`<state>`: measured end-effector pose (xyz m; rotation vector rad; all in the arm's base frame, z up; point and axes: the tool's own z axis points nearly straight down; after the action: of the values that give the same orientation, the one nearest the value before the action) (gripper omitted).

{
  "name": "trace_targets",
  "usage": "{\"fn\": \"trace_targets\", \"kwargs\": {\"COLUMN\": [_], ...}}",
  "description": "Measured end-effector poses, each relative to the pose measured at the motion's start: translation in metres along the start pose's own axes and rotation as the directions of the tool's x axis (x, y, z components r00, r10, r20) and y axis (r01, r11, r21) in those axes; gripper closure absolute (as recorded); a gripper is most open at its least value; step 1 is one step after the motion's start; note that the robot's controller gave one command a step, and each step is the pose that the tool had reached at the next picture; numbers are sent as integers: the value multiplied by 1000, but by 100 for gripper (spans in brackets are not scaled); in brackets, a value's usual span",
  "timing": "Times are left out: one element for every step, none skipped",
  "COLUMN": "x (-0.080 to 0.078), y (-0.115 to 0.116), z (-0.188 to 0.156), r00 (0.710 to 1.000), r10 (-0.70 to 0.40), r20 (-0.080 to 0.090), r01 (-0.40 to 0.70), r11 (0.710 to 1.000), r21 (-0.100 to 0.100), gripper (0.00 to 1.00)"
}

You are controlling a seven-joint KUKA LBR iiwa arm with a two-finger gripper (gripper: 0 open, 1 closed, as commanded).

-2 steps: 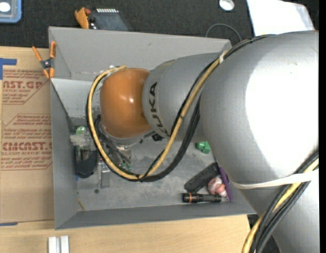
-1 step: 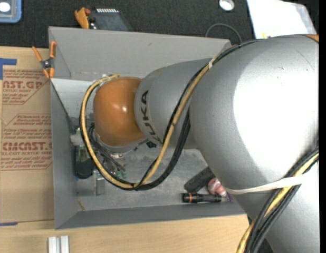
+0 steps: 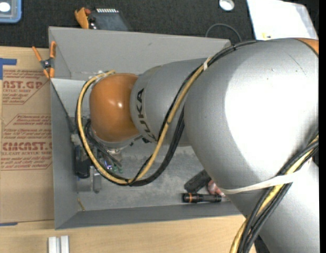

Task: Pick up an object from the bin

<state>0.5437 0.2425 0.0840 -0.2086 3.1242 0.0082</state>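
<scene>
Bin (image 3: 152, 41): grey metal, open top, walls sloping in to a flat floor. Floor is speckled grey and bare along the near strip, mid-bin.

Arm (image 3: 247, 120) comes in from view-right. Its big grey body covers the bin's right half and much of the floor. Orange cover (image 3: 113, 107) on the wrist sits over the bin's left-centre. Cables (image 3: 152, 165), yellow + black, loop round the cover and sag down toward the floor.

Gripper (image 3: 104, 168) hangs under the orange cover, low in the bin's left part, near the left wall. Mostly hidden by cover + cables. Apart or together: can't tell. Holding anything: can't tell either.

Contents seen:
- Dark blocky item (image 3: 81, 162): black, stands roughly upright at the foot of the left wall, just beside the gripper on its view-left side. Nearest thing to the gripper. Touching or apart: can't tell. Kind unclear, too dark.
- Black pen (image 3: 202, 197): long, thin, w/ orange band near its left end. Lies flat along the near wall, right of centre, well apart from the gripper. Right end runs under the arm.
- Black wedge (image 3: 197, 182): short dark piece just above the pen, angled, partly under the arm.
- Pink bit (image 3: 211, 186): small, between wedge and pen, at the arm's edge. Kind unclear.

Rest of the bin's contents are hidden under the arm.
</scene>
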Motion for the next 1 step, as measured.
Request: {"fn": "trace_targets", "kwargs": {"x": [4], "y": [-16], "z": [-51], "r00": [1000], "r10": [-8], "r20": [-10], "r01": [8], "r11": [1000], "r21": [2], "gripper": [0]}}
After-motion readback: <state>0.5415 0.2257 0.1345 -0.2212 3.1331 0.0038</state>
